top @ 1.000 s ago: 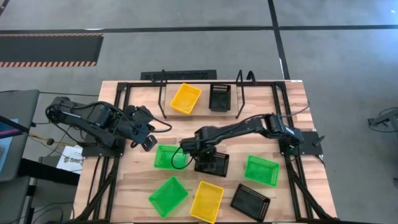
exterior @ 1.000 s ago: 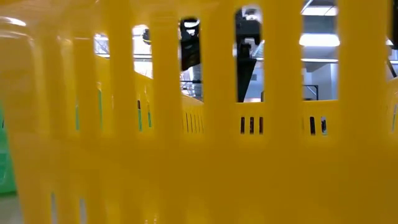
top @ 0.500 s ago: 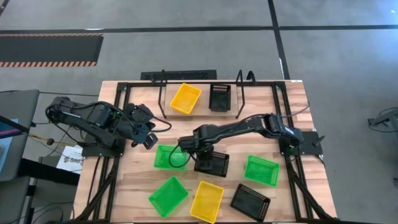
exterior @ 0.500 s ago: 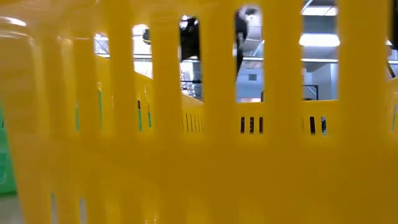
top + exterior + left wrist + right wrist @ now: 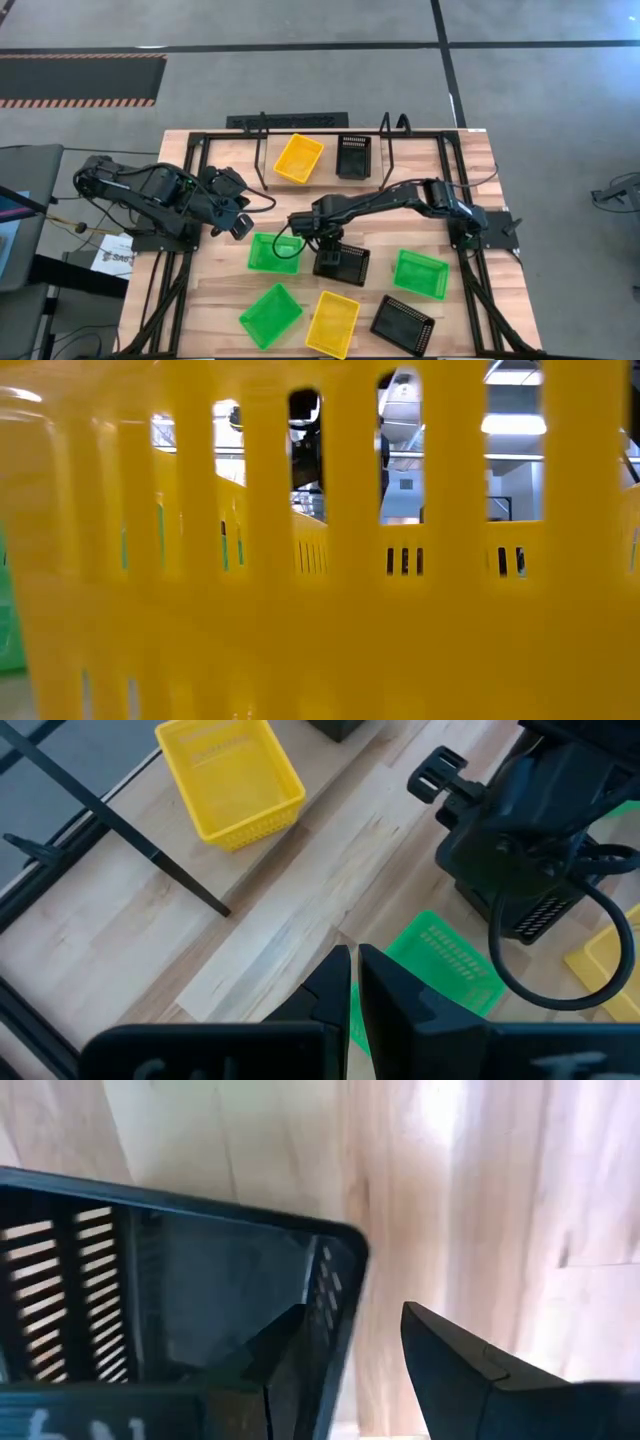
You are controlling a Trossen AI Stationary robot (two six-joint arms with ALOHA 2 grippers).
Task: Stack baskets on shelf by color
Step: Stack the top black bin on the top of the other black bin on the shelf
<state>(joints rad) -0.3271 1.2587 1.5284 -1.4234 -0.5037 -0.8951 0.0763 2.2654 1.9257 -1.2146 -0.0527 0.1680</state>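
In the high view my right gripper [image 5: 323, 250] hangs over a black basket [image 5: 342, 264] at the table's middle. The right wrist view shows it open [image 5: 352, 1308], with one finger inside that basket [image 5: 200, 1280] and one outside. A green basket [image 5: 275, 252] lies flat just to the left. My left gripper [image 5: 240, 225] waits shut [image 5: 354, 952] at the table's left. On the wire shelf [image 5: 385, 160] at the far edge sit a yellow basket [image 5: 299, 158] and a black basket [image 5: 354, 157]. My right gripper straddles the black basket's side wall near a corner [image 5: 340, 1270] from above, one finger [image 5: 290, 1350] inside and the other [image 5: 470, 1370] outside. Whether either finger touches the wall, I cannot tell. The basket rests flat on the table.
Near the front edge lie a green basket [image 5: 270, 315], a yellow basket [image 5: 332, 322] and a black basket [image 5: 403, 323]; another green one [image 5: 420, 273] lies to the right. The yellow basket's wall [image 5: 320, 610] fills the low view. Black frame tubes [image 5: 190, 180] border the table.
My right arm's wrist has shifted a little toward the table's left and far edge over the black basket. The basket has stayed where it was.
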